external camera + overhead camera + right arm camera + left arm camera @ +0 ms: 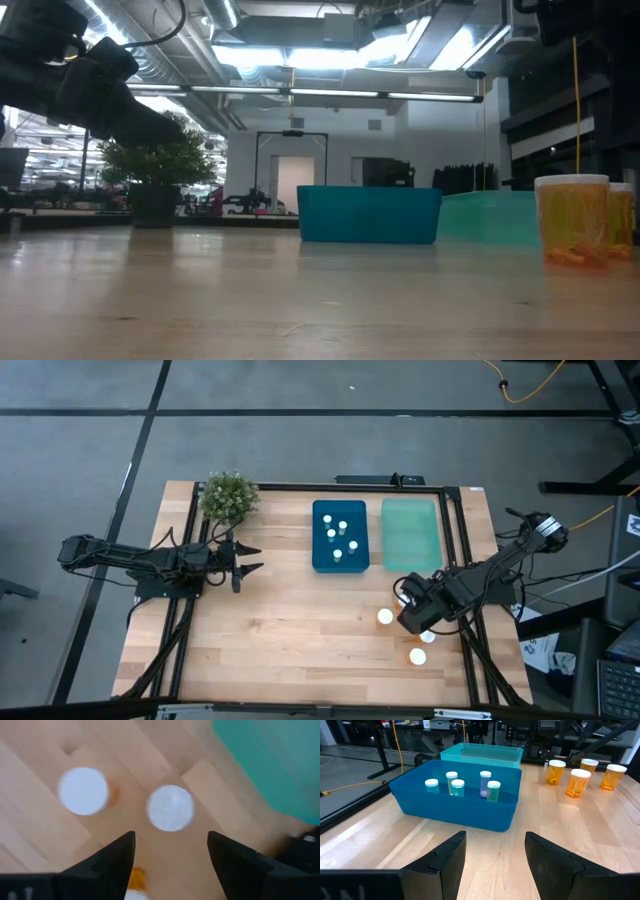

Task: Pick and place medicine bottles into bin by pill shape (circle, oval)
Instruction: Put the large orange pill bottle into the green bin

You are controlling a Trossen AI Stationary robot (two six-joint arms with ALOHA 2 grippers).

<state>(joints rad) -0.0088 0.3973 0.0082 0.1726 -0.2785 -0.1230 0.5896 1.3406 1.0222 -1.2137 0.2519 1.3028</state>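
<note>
Four white-capped orange medicine bottles [385, 617], [427, 635], [417, 656] stand upright on the wood near the table's right side. My right gripper [411, 621] hangs over them, pointing steeply down, open; in its wrist view [170, 855] two caps [170, 807], [83, 790] lie ahead of the fingers and a third bottle [134, 882] shows low by one finger. Several small bottles [457, 787] stand in the blue bin [322, 556]. My left gripper [254, 560] waits open at the table's left, level, facing the blue bin.
An empty teal bin [410, 532] sits right of the blue one at the table's far side. A potted plant [229, 497] stands at the far left. A black frame rail [470, 650] runs along the right edge beside the bottles. Bare wood lies between the arms.
</note>
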